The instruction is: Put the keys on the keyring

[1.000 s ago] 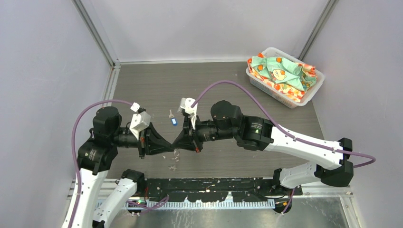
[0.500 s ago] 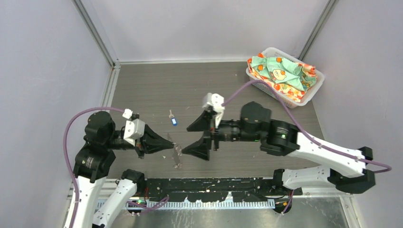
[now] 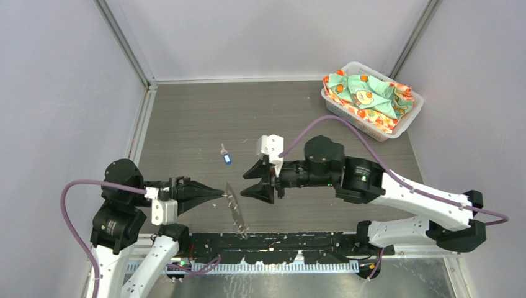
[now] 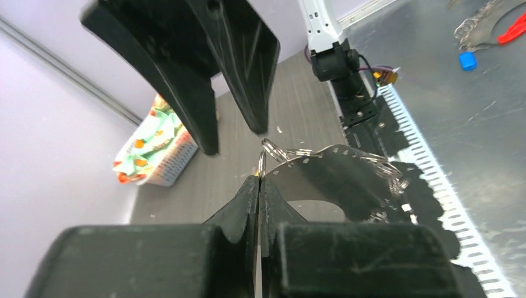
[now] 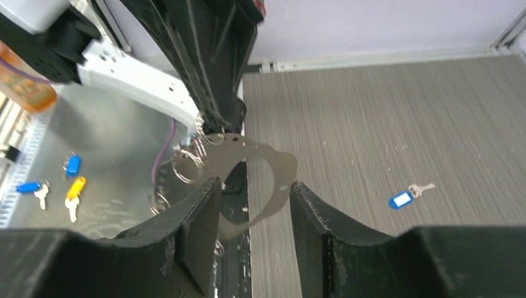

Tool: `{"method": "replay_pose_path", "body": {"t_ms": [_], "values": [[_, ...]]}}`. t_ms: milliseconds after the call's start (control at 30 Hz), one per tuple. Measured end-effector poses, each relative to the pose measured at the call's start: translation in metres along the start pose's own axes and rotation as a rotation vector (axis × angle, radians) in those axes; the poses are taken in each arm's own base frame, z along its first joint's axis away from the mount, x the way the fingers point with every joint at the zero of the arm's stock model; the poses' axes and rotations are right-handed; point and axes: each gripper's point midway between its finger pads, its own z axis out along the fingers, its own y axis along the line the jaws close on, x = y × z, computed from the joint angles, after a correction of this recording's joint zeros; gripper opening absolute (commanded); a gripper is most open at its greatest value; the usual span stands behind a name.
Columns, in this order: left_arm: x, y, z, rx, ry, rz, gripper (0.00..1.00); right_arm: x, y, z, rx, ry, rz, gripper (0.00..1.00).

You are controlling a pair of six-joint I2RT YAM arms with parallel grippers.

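Two end effectors meet near the front: the left end effector [image 3: 218, 193] is pinched shut on the large floppy grey metallic keyring loop [image 3: 234, 208] (hanging tilted), while the right end effector [image 3: 246, 184] stands half-spread just beside it. Farther back, a small blue-headed silver key [image 3: 227, 158] lies on the dark worktop [image 3: 186, 118].

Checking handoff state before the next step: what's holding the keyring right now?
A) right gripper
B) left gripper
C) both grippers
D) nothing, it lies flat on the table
B: the left gripper is pinched shut on the edge of the keyring, which hangs from it, while the right gripper stands open, not clamped on it.
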Motion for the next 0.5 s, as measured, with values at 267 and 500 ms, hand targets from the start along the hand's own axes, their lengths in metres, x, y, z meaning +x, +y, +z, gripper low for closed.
{"method": "replay_pose_path", "body": {"t_ms": [267, 500], "values": [[0.011, 0.0, 0.0, 0.005, 0.014, 0.166, 0.0, 0.029, -0.003, 0.012, -0.021, 0.123, -0.08, 0.48], [0.016, -0.005, -0.002, 0.011, 0.026, 0.234, 0.0, 0.019, -0.001, 0.009, -0.022, 0.102, -0.12, 0.47]]}}
